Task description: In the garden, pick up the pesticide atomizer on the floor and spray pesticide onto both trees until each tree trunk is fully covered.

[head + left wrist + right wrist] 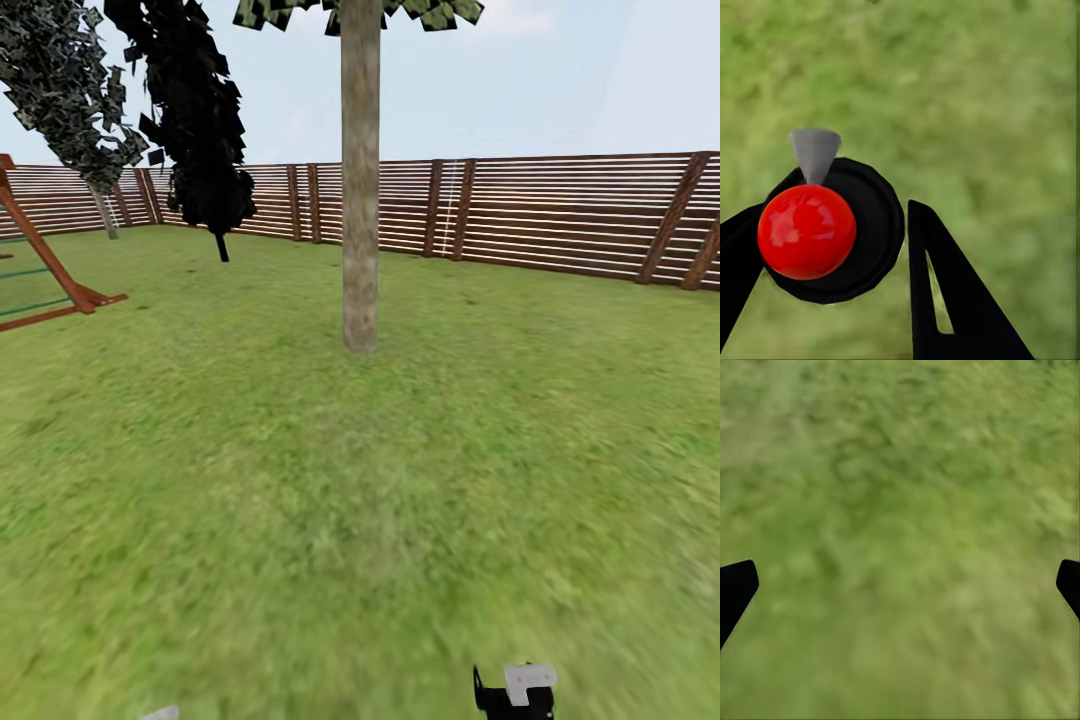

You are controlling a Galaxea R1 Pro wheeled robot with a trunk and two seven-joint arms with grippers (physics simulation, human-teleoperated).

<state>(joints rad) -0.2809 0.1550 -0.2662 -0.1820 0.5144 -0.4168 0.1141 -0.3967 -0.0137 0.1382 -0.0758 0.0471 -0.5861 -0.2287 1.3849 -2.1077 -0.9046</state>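
In the left wrist view, my left gripper [836, 208] has its two black fingers against both sides of the pesticide atomizer [874, 225]. The atomizer is seen end-on as a round black body with a red ball and a grey cone-shaped nozzle, over blurry grass. My right gripper [906, 574] is open wide above the floor [900, 495], with nothing between its fingers. A tree with a thick pale mottled tree trunk [360, 200] rises straight ahead in the head view, across several metres of grass. A second pale-trunked tree [105, 212] stands far back on the left by the fence.
A slatted red-brown fence [560, 215] closes the back of the lawn. A black cypress-like tree [200, 130] stands left of the trunk. A red-brown wooden frame [50, 270] sits at the left edge. A black part with a white block [515, 690] pokes in at the bottom edge.
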